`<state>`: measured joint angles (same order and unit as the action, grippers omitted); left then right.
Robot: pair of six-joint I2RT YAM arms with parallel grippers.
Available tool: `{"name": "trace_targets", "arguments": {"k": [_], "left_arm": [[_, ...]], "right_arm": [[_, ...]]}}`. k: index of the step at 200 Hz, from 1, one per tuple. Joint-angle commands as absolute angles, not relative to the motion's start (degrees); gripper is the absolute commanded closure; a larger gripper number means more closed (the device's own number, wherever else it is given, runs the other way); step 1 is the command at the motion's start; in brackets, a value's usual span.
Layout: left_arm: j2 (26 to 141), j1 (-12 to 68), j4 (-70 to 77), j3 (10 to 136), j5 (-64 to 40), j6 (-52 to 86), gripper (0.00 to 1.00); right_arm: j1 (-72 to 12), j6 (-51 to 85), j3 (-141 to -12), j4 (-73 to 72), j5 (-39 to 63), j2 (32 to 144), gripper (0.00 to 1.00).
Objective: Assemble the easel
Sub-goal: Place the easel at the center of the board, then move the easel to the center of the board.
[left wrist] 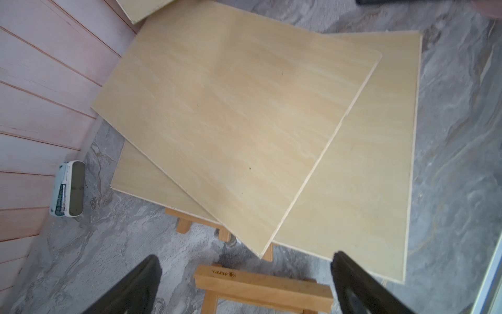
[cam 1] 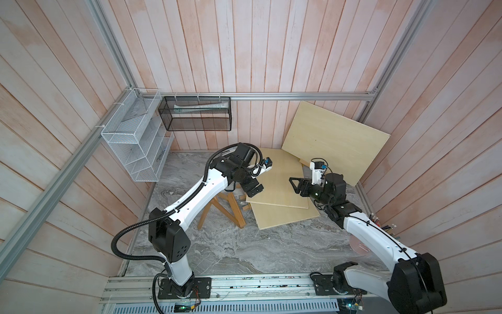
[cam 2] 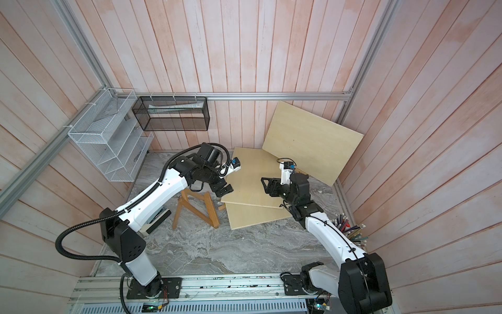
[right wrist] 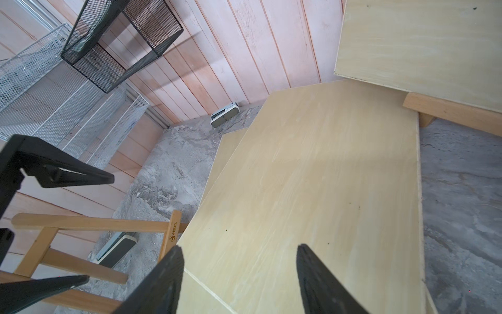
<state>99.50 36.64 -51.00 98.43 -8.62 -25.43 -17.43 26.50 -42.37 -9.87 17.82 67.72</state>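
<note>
In both top views we are looking down on a grey marble table [cam 1: 231, 252] boxed in by pale pink plank walls. At the far left of the frame a white wire rack [cam 1: 135, 146] is hanging on the wall. Just right of it, a black mesh basket [cam 1: 195, 114] is hanging from a metal rail.

Moving right, the left gripper [cam 1: 254, 190] is hovering left of centre. In the left wrist view its fingers [left wrist: 141, 285] are standing wide apart and gripping nothing. Directly below it the wooden easel frame [cam 1: 236, 210] is sitting on the table, and its stamped crossbar is showing untouched between those fingers.

In the centre, two pale plywood sheets are lying overlapped: an upper board [cam 1: 279, 185] on a lower board [cam 1: 285, 217]. Their left edge is covering part of the easel frame. Behind them, right of centre, a third board [cam 1: 336, 141] is leaning against the back wall.

The right gripper [cam 1: 293, 185] is hovering over the right part of the upper board. In the right wrist view its fingers [right wrist: 163, 277] are sitting partly apart, with only bare board showing between them.

At the far right, in a top view, a cluster of pencils [cam 2: 349, 229] is standing by the wall
</note>
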Motion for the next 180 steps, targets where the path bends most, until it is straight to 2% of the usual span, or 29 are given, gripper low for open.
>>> {"name": "trace_targets", "arguments": {"k": [1,35,58,115,180], "left_arm": [[97.7,39.1,-38.8,88.0,-7.1,-10.5,0.00],[87.9,40.2,-20.2,67.0,-8.9,8.1,0.00],[80.4,40.2,-10.4,55.9,-12.1,14.8,0.00],[77.7,40.2,-17.2,50.4,-13.4,14.5,0.00],[76.7,36.4,-16.6,44.6,-14.8,15.2,0.00]], "right_arm": [[-17.2,25.2,-45.1,-5.8,17.1,68.9,0.32],[-17.8,24.4,-46.7,-4.3,19.7,69.6,0.32],[-18.9,23.0,-47.5,-3.0,19.1,70.7,0.32],[-21.0,23.3,-49.5,-2.2,18.6,73.5,0.32],[-21.6,22.9,-51.0,-1.9,18.4,73.9,0.32]]}}
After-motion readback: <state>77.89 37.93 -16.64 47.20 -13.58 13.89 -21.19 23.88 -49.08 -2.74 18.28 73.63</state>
